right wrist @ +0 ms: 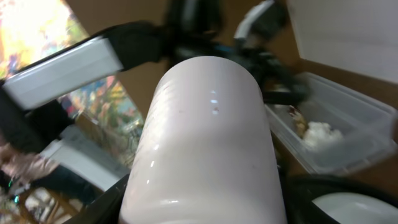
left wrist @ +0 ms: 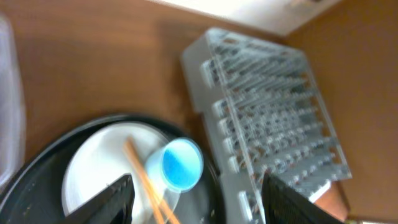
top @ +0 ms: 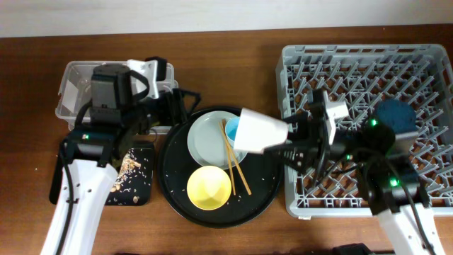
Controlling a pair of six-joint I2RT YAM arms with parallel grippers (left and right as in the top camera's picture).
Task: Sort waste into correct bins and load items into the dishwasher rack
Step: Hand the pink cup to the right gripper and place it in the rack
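My right gripper (top: 287, 138) is shut on the pink cup (top: 260, 130), held on its side above the right edge of the round black tray; the cup fills the right wrist view (right wrist: 205, 143). The light-blue cup (top: 231, 130) stands upright on the pale grey plate (top: 209, 138), next to the wooden chopsticks (top: 237, 164). The yellow bowl (top: 209, 188) sits in front of the plate. My left gripper (top: 182, 106) is open and empty above the tray's back left; its view shows the light-blue cup (left wrist: 181, 163), plate (left wrist: 99, 168) and chopsticks (left wrist: 144, 183). The dishwasher rack (top: 368, 71) stands right.
The round black tray (top: 265, 191) holds the dishes and scattered crumbs. The clear tub (top: 74, 88) stands at the back left, with a white tissue (right wrist: 322, 134) in it. The shallow black tray (top: 131, 177) with food scraps lies in front of the tub.
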